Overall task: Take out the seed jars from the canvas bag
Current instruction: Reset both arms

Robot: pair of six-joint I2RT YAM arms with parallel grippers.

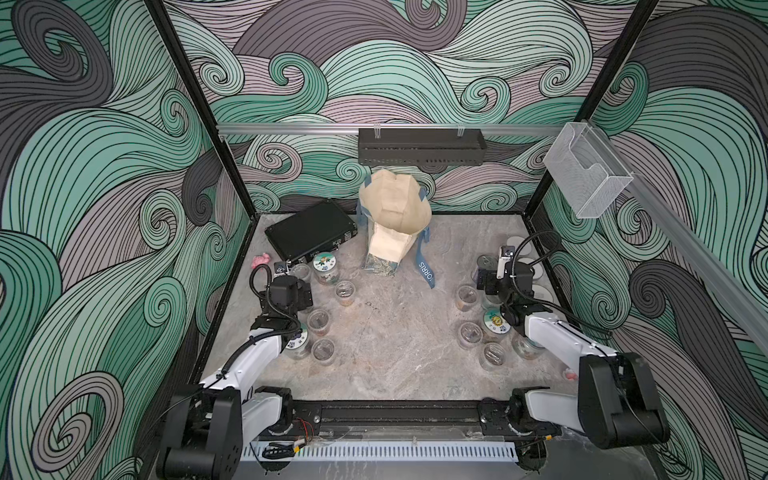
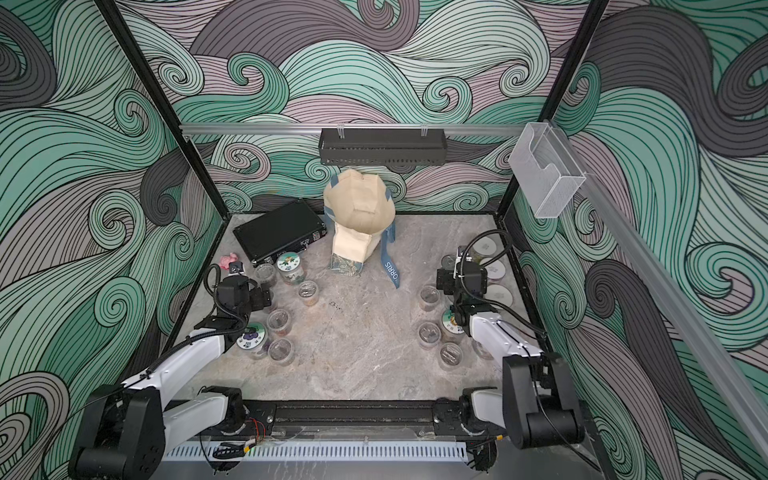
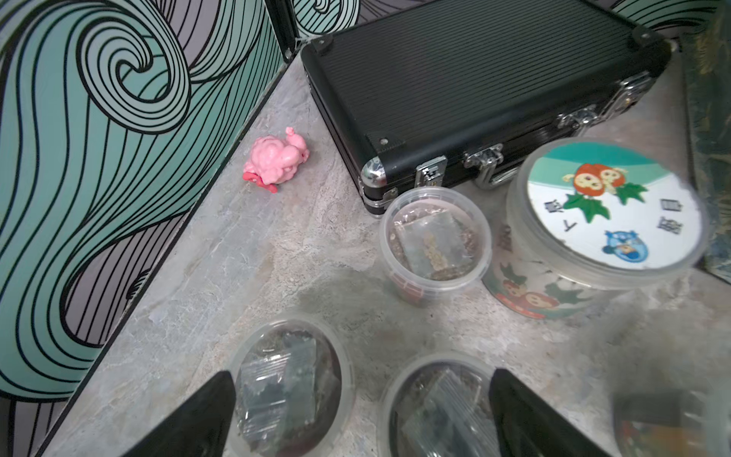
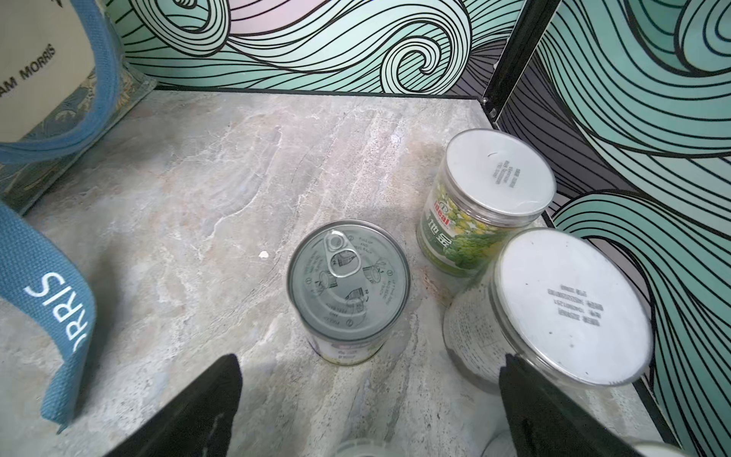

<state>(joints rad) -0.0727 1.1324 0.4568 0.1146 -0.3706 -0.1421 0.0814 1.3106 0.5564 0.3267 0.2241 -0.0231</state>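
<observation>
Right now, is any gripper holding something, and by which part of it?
Nothing is held. The left gripper and the right gripper are both open and empty, near the seed jars.

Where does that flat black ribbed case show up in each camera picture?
Top view: the flat black ribbed hard case lies far left on the table, beside the cream canvas bag.
Top view: case in that same spot.
Left wrist view: case looms large, latches facing the camera.
Right wrist view: not in it.
Shared landmark: cartoon-lidded clear jar by its latches.
</observation>
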